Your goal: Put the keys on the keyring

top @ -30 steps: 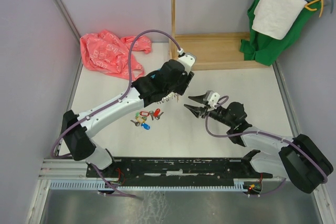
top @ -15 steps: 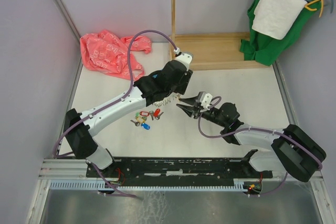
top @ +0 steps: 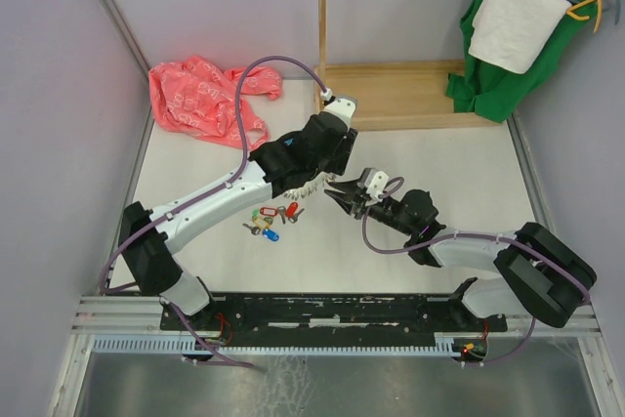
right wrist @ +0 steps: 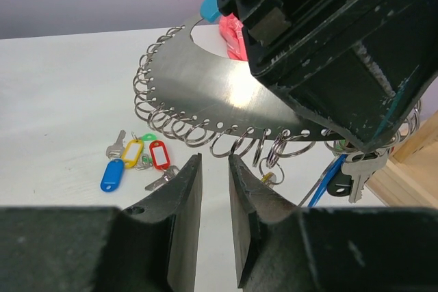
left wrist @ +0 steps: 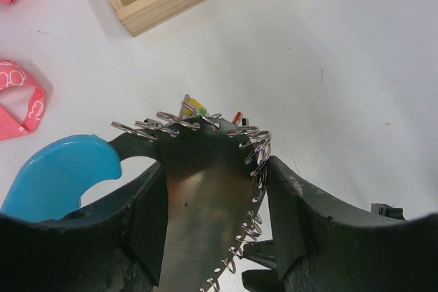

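Keys [top: 266, 222] with red, yellow, green and blue tags lay in a loose cluster left of centre on the white table [top: 195, 173]. Bare surface lay around them, and a crumpled pink bag [top: 195, 95] sat well apart at the upper left. Just right of the cluster, the left jaws gripped the keyring [top: 311, 186] by its flat steel plate. The left wrist view showed the plate filling the gap between the fingers [left wrist: 147, 217], with split rings along its edges and a light-blue handle [left wrist: 58, 176] at lower left. The right jaws stood narrow and empty, tips just under the rings; contact could not be told. A wooden frame [top: 400, 95] lay at the far edge, with green cloth [top: 483, 85] at the upper right. Both wrist views showed hung keys [right wrist: 356, 165] on the plate.
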